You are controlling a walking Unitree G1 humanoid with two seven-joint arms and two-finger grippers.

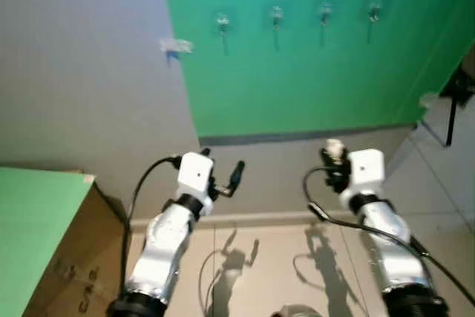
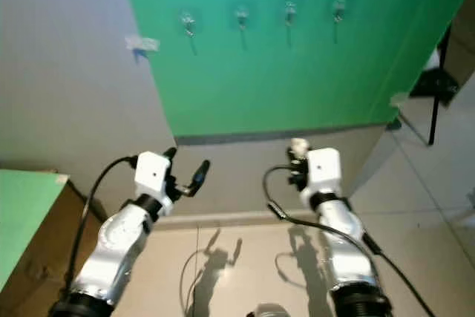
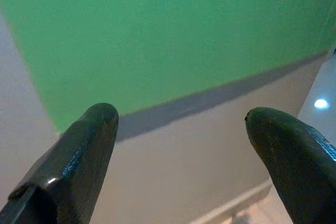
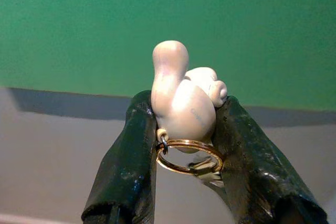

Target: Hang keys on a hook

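right wrist view: unlettered keyring charm point(image 4: 184, 103)

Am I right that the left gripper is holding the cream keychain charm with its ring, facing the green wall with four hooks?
Not quite: the right gripper holds the cream keychain charm and ring, jaws shut on it, as the right wrist view shows. The left gripper is open and holds nothing. The green wall does carry four hooks.

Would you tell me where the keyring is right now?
The keyring with its white charm is pinched in the right gripper, raised before the wall, below the row of hooks on the green panel.
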